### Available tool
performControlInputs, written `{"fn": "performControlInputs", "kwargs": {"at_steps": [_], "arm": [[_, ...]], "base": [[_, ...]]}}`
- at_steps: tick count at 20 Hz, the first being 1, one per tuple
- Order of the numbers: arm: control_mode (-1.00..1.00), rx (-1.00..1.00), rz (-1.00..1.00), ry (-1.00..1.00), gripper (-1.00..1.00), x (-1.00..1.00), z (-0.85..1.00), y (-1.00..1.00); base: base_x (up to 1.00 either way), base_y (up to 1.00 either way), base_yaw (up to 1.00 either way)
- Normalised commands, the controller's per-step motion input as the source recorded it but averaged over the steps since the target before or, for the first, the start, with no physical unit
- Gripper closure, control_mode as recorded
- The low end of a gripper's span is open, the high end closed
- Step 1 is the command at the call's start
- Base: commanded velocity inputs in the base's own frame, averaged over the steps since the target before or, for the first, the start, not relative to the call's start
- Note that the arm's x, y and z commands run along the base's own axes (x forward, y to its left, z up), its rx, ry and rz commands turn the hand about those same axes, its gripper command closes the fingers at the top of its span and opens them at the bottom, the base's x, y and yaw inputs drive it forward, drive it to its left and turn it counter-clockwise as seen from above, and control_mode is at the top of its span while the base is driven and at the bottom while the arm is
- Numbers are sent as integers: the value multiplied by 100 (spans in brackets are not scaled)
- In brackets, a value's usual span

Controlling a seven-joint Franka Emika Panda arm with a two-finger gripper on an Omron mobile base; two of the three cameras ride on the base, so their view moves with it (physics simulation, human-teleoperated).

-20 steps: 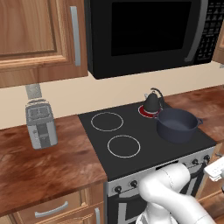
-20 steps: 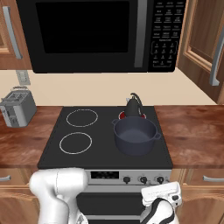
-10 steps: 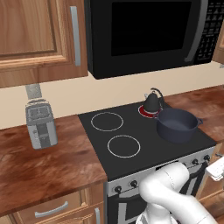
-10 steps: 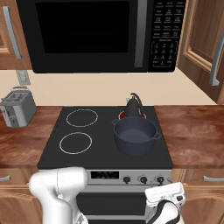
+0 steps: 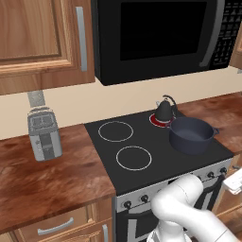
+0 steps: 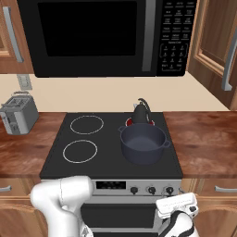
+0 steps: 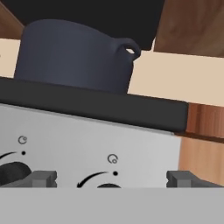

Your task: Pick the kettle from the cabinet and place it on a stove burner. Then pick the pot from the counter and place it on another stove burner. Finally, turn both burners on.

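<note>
Hand view: round dark blue-grey pot (image 7: pixel 72 54) at upper left, on the black glass cooktop (image 7: pixel 92 105).
Jaws: released, tips flanking a dark knob (image 7: pixel 108 186) at bottom centre.
Advice: centre on knob, clench, twist.

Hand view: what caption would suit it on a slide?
Open gripper faces the stove's knob panel, pot on the cooktop above.

Beyond the pincer (image 7: pixel 109 178), whose tips are dark grey, stands a dark blue-grey pot (image 6: pixel 142 144) on a black cooktop (image 6: pixel 104 159) with thin white rings. The black kettle (image 6: pixel 141 112) sits on a red-glowing burner (image 5: pixel 158 120). The surface (image 5: pixel 45 179) is reddish-brown wood-grain, the knob panel (image 7: pixel 92 144) silver.
</note>
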Motion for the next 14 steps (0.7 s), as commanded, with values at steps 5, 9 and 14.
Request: {"fn": "performControlInputs", "kwargs": {"at_steps": [5, 9, 14], "arm": [[-100, 1, 0, 0, -100, 13, -15, 0], [-100, 1, 0, 0, -100, 12, -15, 0], [-100, 2, 1, 0, -100, 8, -14, 0]], "base": [[0, 0, 0], [0, 0, 0], [0, 0, 0]]}}
